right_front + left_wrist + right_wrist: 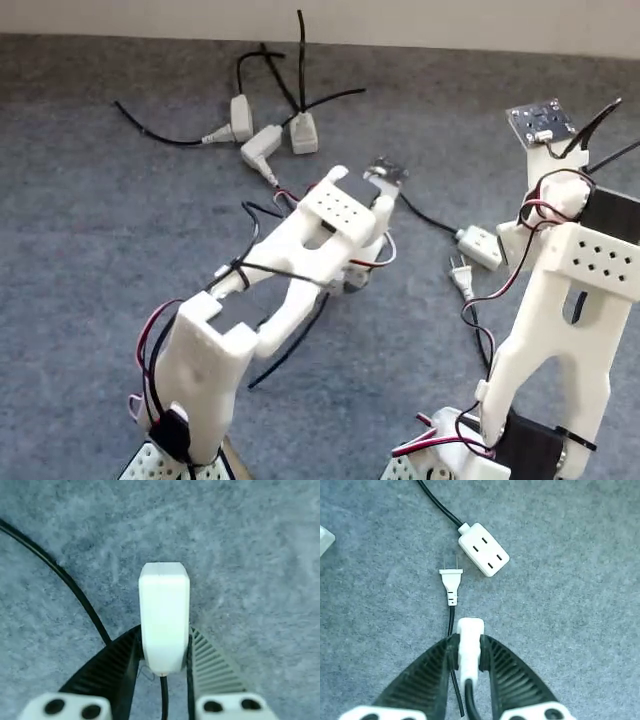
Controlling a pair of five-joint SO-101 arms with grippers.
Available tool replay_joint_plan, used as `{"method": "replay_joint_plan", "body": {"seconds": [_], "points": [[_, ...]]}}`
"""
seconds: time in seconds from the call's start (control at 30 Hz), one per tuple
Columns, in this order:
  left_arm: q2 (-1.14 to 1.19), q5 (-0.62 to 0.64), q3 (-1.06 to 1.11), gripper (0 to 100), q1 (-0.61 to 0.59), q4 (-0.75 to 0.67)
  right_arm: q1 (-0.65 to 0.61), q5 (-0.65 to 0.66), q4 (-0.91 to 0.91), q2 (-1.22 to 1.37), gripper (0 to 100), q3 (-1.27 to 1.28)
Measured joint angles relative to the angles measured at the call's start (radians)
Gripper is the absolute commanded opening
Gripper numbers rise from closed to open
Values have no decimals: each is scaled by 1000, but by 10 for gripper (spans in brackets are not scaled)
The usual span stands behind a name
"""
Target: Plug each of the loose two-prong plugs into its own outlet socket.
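Observation:
My left gripper [164, 672] is shut on a white connector block [164, 615] that stands over the grey carpet. A black cord leaves the block's rear end, and its face is hidden. My right gripper [469, 667] is shut on a smaller white plug body [469, 642] with a thick black cord; its prongs are hidden. Just beyond it a loose two-prong plug [451, 580] lies flat with its prongs toward a white outlet socket [483, 548], a short gap apart. In the high view that socket [478, 247] and plug [461, 274] lie between the two arms.
Three white connectors [262, 145] with black cords cluster at the far side of the carpet. A black cord [65, 580] crosses the carpet beside the left gripper. The left arm [330, 225] stretches over the middle, and the right arm [570, 280] stands at the right.

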Motion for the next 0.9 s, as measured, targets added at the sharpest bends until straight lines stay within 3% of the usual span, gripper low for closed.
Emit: {"method": "replay_joint_plan", "body": {"seconds": [0.23,0.8,0.9], "points": [[23,-126,0,127,0,18,0,0,0,0,8,0],[-94,-143,18,131,21,87,-66,0,0,-5,8,107],[-51,-143,18,179,21,86,-78,0,0,-6,8,107]]}}
